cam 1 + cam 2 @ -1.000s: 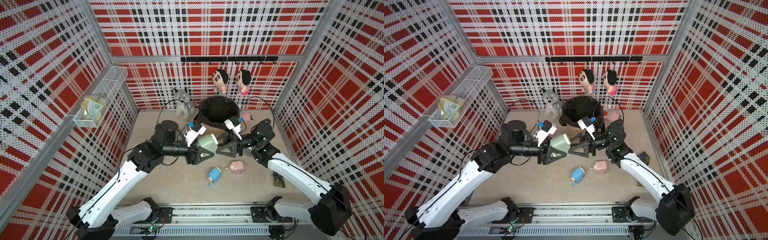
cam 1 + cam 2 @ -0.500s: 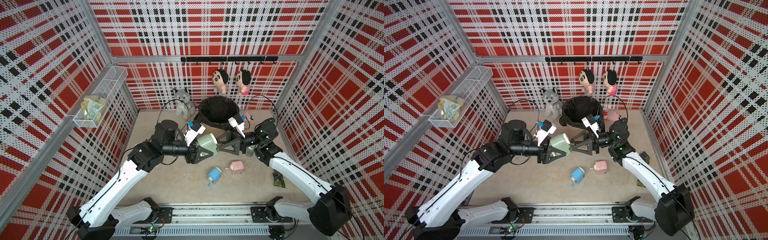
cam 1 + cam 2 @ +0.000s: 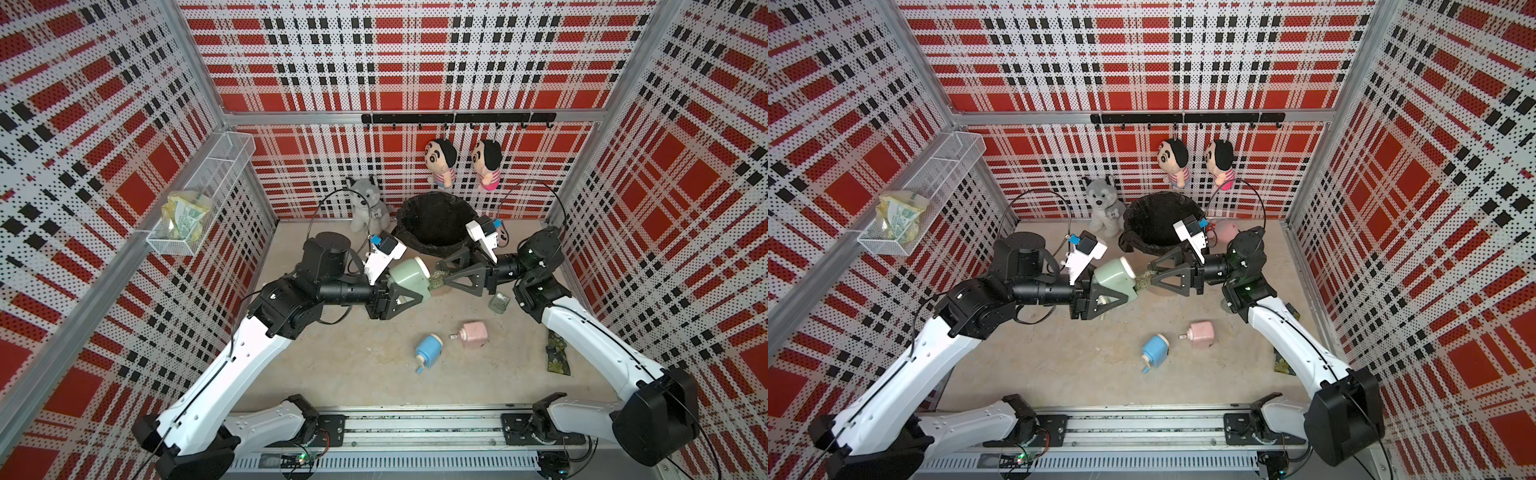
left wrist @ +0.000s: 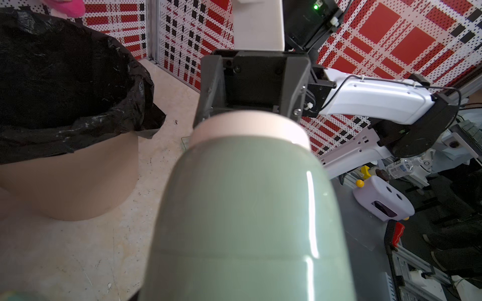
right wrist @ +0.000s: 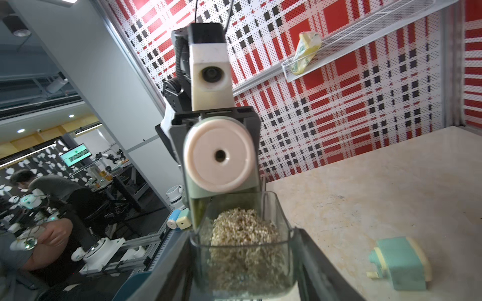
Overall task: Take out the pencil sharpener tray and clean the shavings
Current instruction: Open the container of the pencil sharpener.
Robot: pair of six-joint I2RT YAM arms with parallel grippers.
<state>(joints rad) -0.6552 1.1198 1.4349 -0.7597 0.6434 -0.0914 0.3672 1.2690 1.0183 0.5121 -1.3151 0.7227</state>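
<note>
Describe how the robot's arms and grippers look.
Left arm and right arm: white shells, black joints. Left gripper and right gripper: black, with triangular open-frame fingers; each carries a white camera block with a blue tag and a thin black cable.

**Enclosure: plaid-panelled cell, beige table**

Three walls (image 3: 415, 62) of perforated panel, printed in red, black and white plaid, joined by aluminium posts (image 3: 195, 62). Black hook rail (image 3: 457, 118) fixed across the rear wall. White wire shelf (image 3: 224, 183) mounted on the left wall. Table (image 3: 365, 374) surface beige, stone-patterned, lightly marked. Beyond the cell, ceiling lights (image 5: 20, 130) are lit.
</note>
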